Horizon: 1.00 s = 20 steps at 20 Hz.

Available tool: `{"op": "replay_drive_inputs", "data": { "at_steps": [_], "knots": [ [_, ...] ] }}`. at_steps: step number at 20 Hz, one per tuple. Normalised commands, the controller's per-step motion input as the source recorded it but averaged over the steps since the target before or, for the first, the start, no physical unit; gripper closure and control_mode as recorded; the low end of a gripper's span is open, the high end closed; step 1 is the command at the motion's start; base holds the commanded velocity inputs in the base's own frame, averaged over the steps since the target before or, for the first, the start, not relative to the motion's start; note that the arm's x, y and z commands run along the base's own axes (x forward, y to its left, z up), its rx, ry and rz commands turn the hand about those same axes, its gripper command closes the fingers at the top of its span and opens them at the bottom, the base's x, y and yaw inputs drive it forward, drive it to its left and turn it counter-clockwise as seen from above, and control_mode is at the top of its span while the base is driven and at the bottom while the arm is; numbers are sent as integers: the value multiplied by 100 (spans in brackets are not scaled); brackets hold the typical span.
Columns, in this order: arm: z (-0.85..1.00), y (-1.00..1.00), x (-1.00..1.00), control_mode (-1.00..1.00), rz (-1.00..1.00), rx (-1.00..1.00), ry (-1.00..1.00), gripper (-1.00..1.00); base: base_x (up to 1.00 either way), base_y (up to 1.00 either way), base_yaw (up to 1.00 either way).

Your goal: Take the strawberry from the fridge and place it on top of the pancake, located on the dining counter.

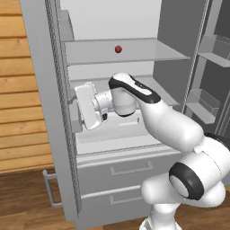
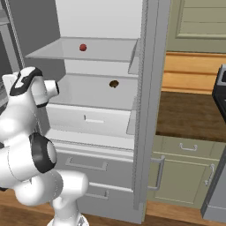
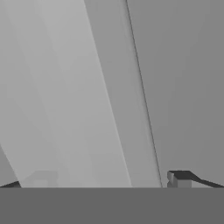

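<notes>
The strawberry [image 1: 118, 49] sits on the fridge's [image 1: 54, 112] upper shelf (claw [image 3: 109, 183] spread wide, empty).

Inside the open fridge [image 2: 150, 110], the strawberry [image 2: 83, 47] lies on the upper shelf [image 2: 106, 53]; a small dark brown lump [image 2: 114, 84] lies on the shelf below [image 2: 88, 95].

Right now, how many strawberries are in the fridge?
1. The strawberry sits on the upper shelf of the open fridge. More could be hidden behind the arm.
</notes>
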Motion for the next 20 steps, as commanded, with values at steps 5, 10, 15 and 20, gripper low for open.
{"op": "replay_drive_inputs", "data": {
  "at_steps": [5,10,15,20],
  "knots": [
    [0,53,0,-100,0,-3,0,-100,0,0,0],
    [0,-10,-3,-100,-1,0,1,-100,0,0,0],
    [14,-70,-19,-100,-1,-7,-3,-100,0,0,0],
    [11,-82,-4,-100,0,-18,-1,-100,0,0,0]
  ]
}}
